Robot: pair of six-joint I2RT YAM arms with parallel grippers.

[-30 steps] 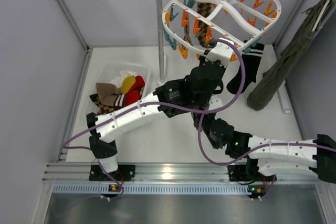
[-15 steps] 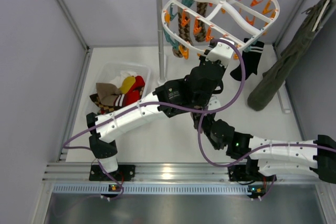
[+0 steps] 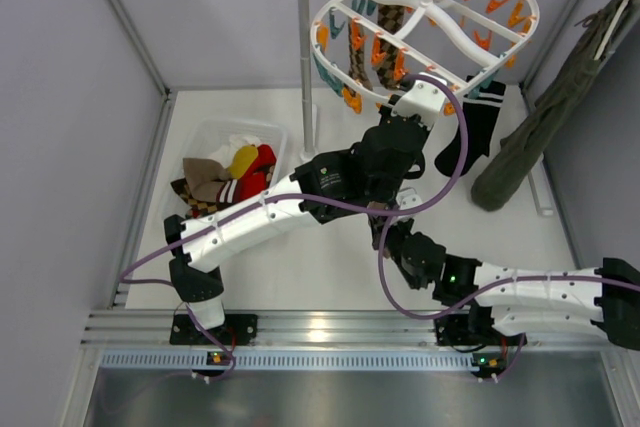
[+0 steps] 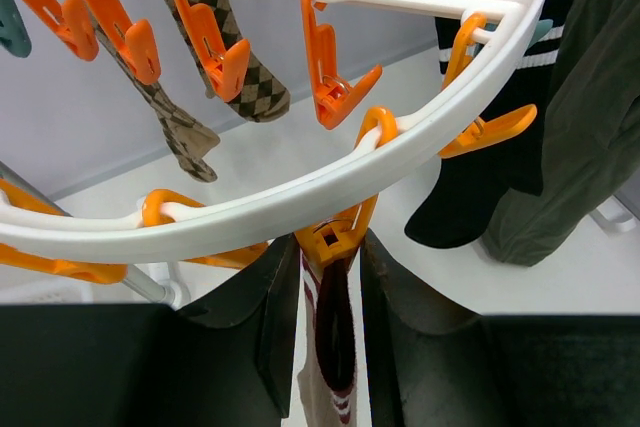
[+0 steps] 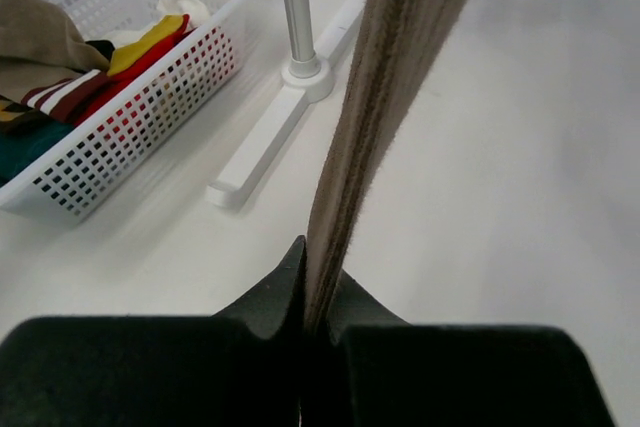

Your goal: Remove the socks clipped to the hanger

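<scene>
The white oval hanger [image 3: 455, 35] hangs from the rail with orange and teal clips. In the left wrist view my left gripper [image 4: 328, 277] is shut on an orange clip [image 4: 335, 239] under the hanger rim [image 4: 300, 187]. That clip holds a tan sock with a white and dark-red striped cuff [image 4: 335, 347]. My right gripper [image 5: 318, 292] is shut on the lower part of this tan sock [image 5: 390, 67], which runs taut upward. Brown argyle socks [image 4: 240, 77] [image 3: 390, 22] stay clipped further back. A black sock with white stripes [image 3: 475, 127] hangs at the right.
A white mesh basket [image 3: 215, 132] with several loose socks stands at the left. The grey pole [image 3: 303, 47] rises from its white foot [image 5: 290, 117]. A long olive-green garment [image 3: 545, 117] hangs at the right. Walls close in on both sides.
The hanger has swung slightly, first left then back to the right, and the black sock swayed with it. Both grippers keep their holds; the arms have hardly moved.
</scene>
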